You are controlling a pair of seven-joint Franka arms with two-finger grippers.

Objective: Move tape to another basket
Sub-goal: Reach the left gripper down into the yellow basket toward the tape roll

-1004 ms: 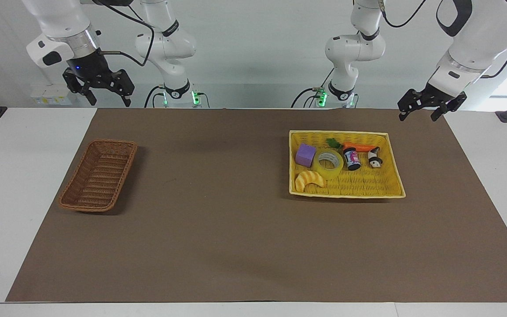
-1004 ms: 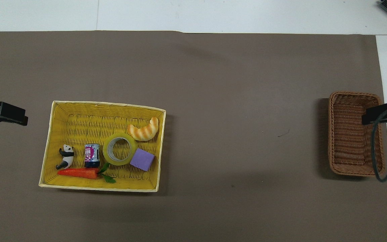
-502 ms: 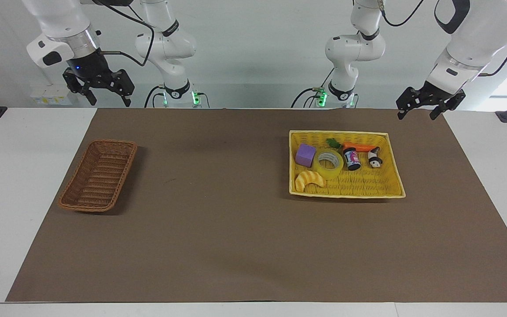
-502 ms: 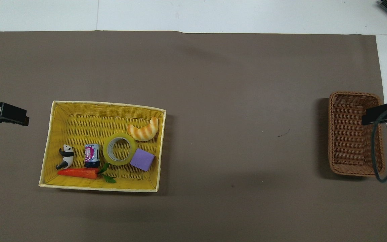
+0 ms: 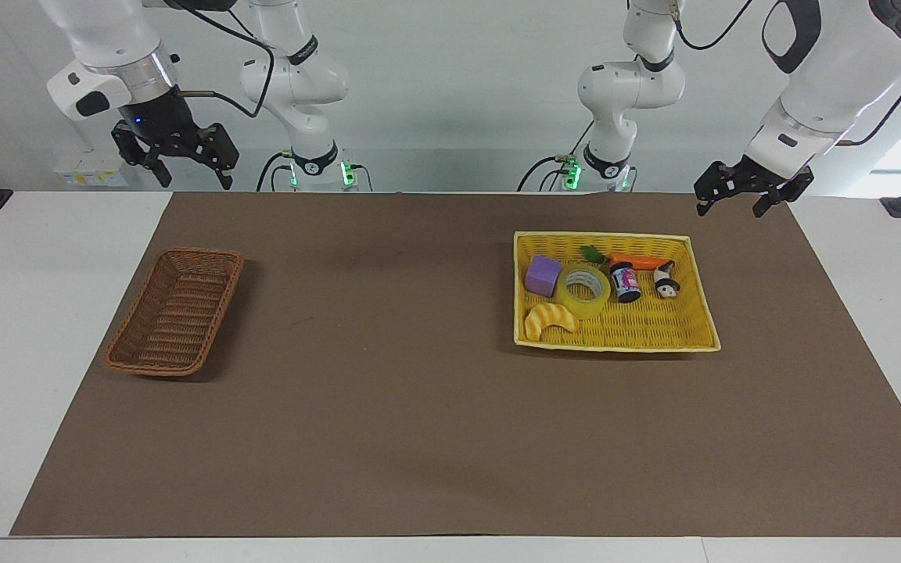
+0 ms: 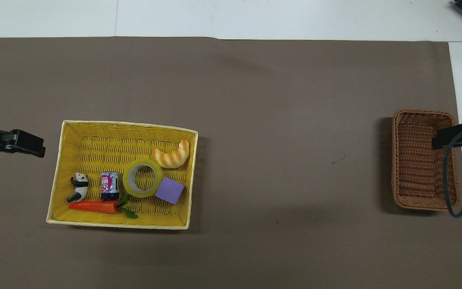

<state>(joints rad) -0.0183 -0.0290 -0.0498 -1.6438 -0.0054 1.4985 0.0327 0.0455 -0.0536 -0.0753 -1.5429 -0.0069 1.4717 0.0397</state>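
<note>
Brown mat (image 5: pixel 419 438) covers white table (image 5: pixel 20 313), pale wall (image 5: pixel 450 94) above.

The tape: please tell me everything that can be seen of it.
The tape is a ring-shaped roll of translucent yellow tape with a pale whitish core. It lies flat, hole upward, in the yellow basket, near the middle. The croissant and the purple block lie close against it, the can beside it. No gripper touches it.
</note>
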